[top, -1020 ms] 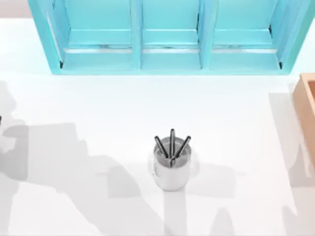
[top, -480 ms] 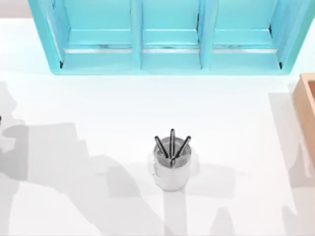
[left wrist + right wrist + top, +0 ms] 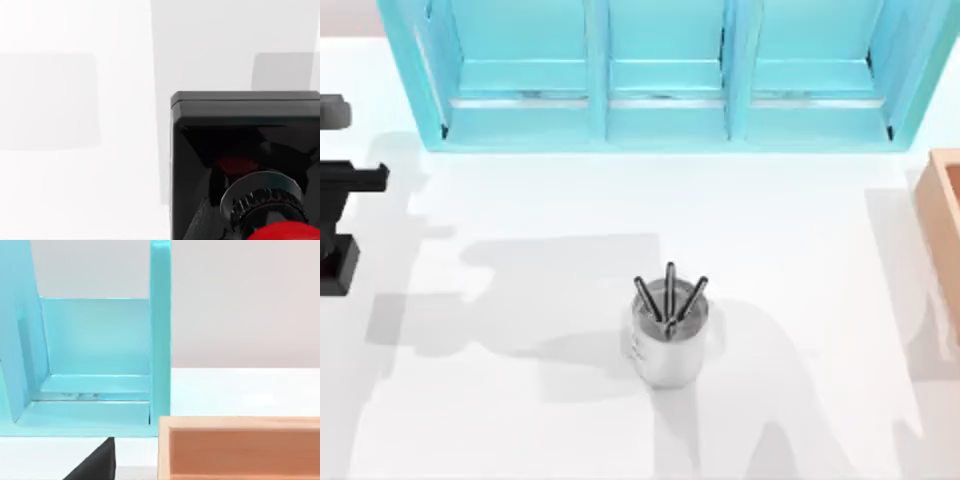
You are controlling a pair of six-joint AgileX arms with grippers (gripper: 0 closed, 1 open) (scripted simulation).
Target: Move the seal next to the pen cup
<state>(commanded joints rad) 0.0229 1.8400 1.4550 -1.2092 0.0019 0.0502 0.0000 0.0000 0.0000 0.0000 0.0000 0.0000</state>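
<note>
left claw (image 3: pixel 340 215), one pen cup (image 3: pixel 669 340)

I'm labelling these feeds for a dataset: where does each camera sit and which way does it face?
Top view: above the table, looking down on the pen cup and turquoise shelf; left arm at the left edge.
Left wrist view: on the left arm, facing the white table; the seal's black base and red knob.
Right wrist view: facing that same shelf and a wooden box, both also in the top view.

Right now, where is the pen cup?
In the top view the pen cup stands upright on the white table, slightly below centre, in front of the turquoise shelf.
</note>
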